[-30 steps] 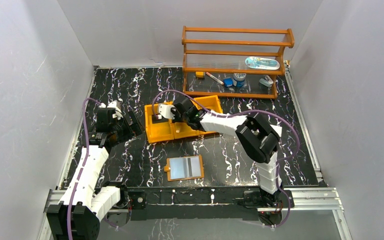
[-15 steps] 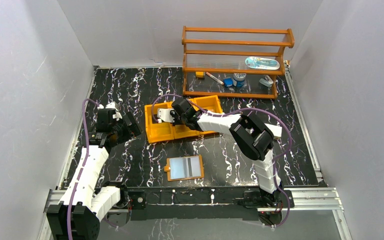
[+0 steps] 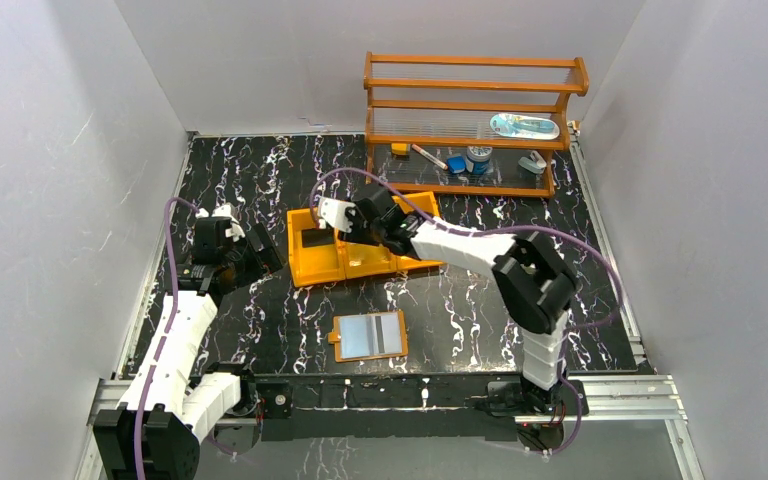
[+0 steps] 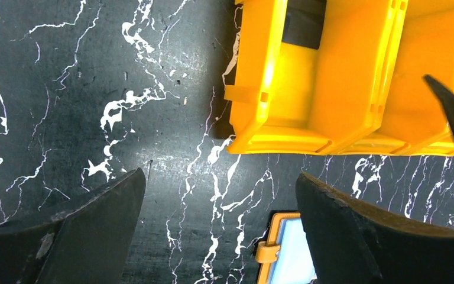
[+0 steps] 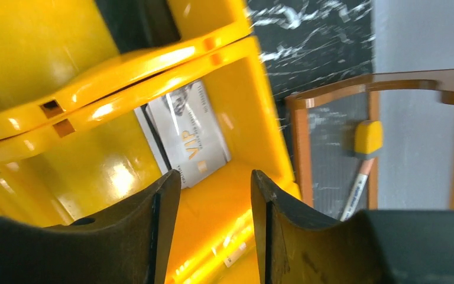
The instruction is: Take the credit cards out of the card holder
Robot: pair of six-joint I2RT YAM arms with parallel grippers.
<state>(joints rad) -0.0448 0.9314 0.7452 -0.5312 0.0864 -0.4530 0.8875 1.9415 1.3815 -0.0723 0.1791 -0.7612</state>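
Observation:
The card holder point(image 3: 368, 335) lies open near the front edge, its pale blue-grey pockets facing up; its snap tab and one corner point(image 4: 284, 248) show in the left wrist view. A whitish-grey credit card point(image 5: 186, 133) with a dark stripe lies flat in one compartment of the orange tray point(image 5: 94, 89). A dark card point(image 3: 317, 238) point(image 4: 304, 23) lies in the tray's left compartment. My right gripper point(image 3: 328, 220) point(image 5: 216, 183) hangs open above the tray with nothing between its fingers. My left gripper point(image 3: 252, 255) point(image 4: 221, 189) stands wide open over bare table left of the tray.
The orange three-compartment tray point(image 3: 380, 262) sits mid-table. A wooden shelf point(image 3: 470, 120) at the back right holds small items and a pen point(image 5: 354, 189). Grey walls close in the left, right and back sides.
My right gripper has gone from shut to open and moved slightly toward the back above the tray. The left arm has not moved.

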